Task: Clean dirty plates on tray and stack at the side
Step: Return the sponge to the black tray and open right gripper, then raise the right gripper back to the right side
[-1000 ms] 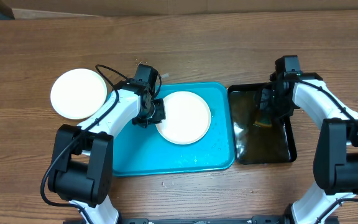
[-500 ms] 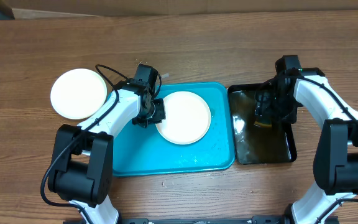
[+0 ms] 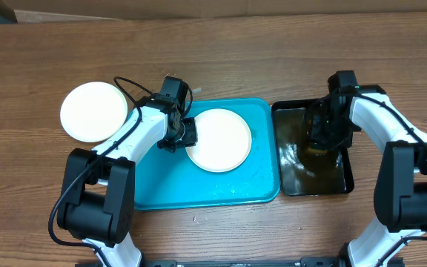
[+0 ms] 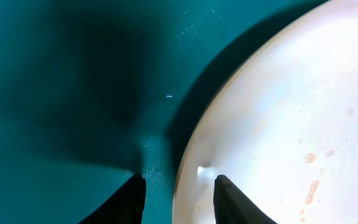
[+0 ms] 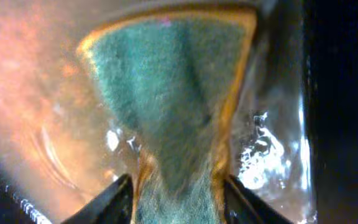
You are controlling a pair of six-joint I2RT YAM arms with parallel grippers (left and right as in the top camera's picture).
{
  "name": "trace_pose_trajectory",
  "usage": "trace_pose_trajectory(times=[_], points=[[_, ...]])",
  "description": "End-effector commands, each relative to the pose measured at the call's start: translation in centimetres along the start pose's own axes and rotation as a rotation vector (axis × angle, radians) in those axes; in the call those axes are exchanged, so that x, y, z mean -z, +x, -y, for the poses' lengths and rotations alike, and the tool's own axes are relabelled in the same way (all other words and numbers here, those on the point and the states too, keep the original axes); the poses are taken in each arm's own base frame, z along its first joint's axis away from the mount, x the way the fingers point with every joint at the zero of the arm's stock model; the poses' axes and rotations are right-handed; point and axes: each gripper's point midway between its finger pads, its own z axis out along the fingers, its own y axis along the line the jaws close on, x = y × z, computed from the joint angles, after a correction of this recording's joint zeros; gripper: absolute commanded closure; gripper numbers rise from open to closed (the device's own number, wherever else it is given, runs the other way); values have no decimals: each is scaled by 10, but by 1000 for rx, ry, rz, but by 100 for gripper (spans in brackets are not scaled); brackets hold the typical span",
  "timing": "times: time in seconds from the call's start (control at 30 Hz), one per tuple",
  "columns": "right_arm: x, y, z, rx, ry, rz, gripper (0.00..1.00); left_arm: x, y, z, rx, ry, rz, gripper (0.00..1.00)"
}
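Left gripper (image 4: 179, 196) on white plate (image 4: 291, 124), right gripper (image 5: 176, 199) around sponge (image 5: 166, 93)

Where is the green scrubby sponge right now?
In the right wrist view, the green-and-yellow sponge is pinched in the right gripper, down in the black rectangular basin right of the turquoise plastic tray.
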Motion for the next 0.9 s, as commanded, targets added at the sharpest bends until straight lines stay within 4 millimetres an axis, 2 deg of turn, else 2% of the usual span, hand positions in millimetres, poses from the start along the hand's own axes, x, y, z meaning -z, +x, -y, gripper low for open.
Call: trace_pose_trajectory(times=[0.0, 0.03, 0.17, 0.27, 0.3, 0.33, 0.47, 0.53, 0.57, 0.6, 0.63, 0.67, 0.87], points=[[40, -36, -6, -49, -55, 106, 45, -2, -2, 2, 5, 4, -1, 63], [52, -46, -2, -75, -62, 133, 44, -2, -2, 2, 5, 4, -2, 63], [86, -77, 18, -144, -82, 232, 27, -2, -2, 1, 5, -2, 1, 63], [95, -89, 43, -204, -86, 277, 16, -3, -2, -1, 2, -18, 6, 62], [96, -91, 51, -224, -85, 281, 11, -3, -2, -1, -1, -21, 7, 62], [96, -90, 58, -243, -84, 277, 1, -4, -2, 0, -3, -19, 10, 62], [95, -80, 76, -296, -87, 234, 0, -10, 4, 4, -24, -19, 9, 60], [95, -81, 77, -299, -88, 239, 0, -14, 5, 4, -31, -28, 18, 61], [95, -81, 77, -299, -88, 239, 0, -14, 6, 4, -34, -29, 20, 63], [95, -81, 77, -299, -88, 239, 0, -14, 5, 5, -36, -28, 22, 70], [95, -81, 77, -299, -88, 239, 0, -14, 6, 5, -36, -28, 22, 86], [95, -81, 77, -299, -88, 239, 0, -14, 5, 5, -35, -27, 22, 96], [95, -81, 77, -299, -88, 239, 0, -12, 9, 0, -116, -49, -2, 96]])
